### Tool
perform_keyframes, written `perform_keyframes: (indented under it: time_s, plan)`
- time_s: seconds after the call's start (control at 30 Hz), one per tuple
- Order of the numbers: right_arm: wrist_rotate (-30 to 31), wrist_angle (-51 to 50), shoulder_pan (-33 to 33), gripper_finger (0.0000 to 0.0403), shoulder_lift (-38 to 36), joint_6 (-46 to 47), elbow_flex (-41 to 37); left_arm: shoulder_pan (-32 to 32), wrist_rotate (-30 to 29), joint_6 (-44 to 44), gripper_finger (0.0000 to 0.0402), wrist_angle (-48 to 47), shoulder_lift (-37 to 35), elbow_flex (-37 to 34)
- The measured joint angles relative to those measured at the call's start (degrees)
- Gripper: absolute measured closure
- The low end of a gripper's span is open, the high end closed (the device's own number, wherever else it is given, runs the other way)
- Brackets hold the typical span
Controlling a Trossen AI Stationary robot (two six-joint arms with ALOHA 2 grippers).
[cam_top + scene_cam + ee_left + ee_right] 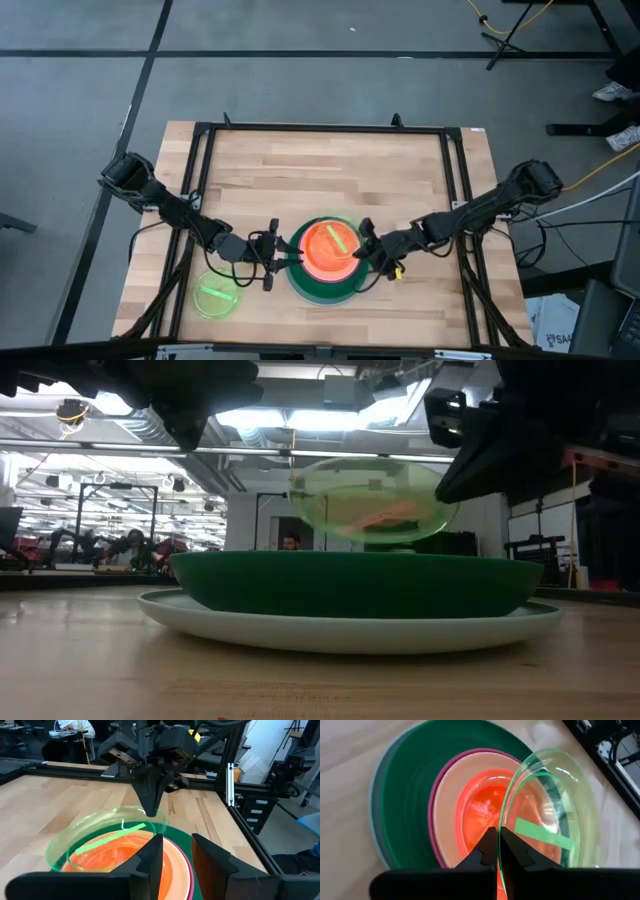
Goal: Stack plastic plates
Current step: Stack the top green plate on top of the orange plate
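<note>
- High view: right gripper pinches a lime green plate over the stack; second lime plate near the left gripper.
- Low view: the held plate hangs tilted above the dark green plate.
- Left wrist view: left fingers parted, empty.
- Right wrist view: fingers clamp the rim, orange plate beneath.

Two dark, slender jointed arms are being observed, each ending in a black two-finger gripper: the left gripper and the right gripper. Black cabling is being seen alongside both arms. The fingers are being noted as flat, angular and matte black.
</note>
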Motion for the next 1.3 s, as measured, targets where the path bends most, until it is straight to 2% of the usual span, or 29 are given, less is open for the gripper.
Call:
perform_keyframes:
  time_s: [0.17,0.7,0.9,1.03,1.3]
  plan:
    - [-2.61,2.27,0.0,0.0398,2.31,0.0,0.0,0.05,-0.04,0.02,0.0306,0.0,0.0,0.0]
    - [-3.14,5.32,0.0,0.0398,9.11,0.02,0.0,0.6,0.06,-0.02,0.0306,-0.02,0.0,0.0]
    - [-3.63,6.61,-0.02,0.0394,9.63,4.57,0.0,0.6,0.08,-0.04,0.0306,-0.01,0.0,0.0]
    - [-3.12,6.58,-0.02,0.0375,9.64,7.78,0.0,0.6,0.09,-0.07,0.0306,0.0,0.0,0.0]
    - [1.13,6.51,-0.02,0.0296,9.63,11.35,0.0,0.65,0.15,-0.05,0.0306,0.0,0.0,0.0]
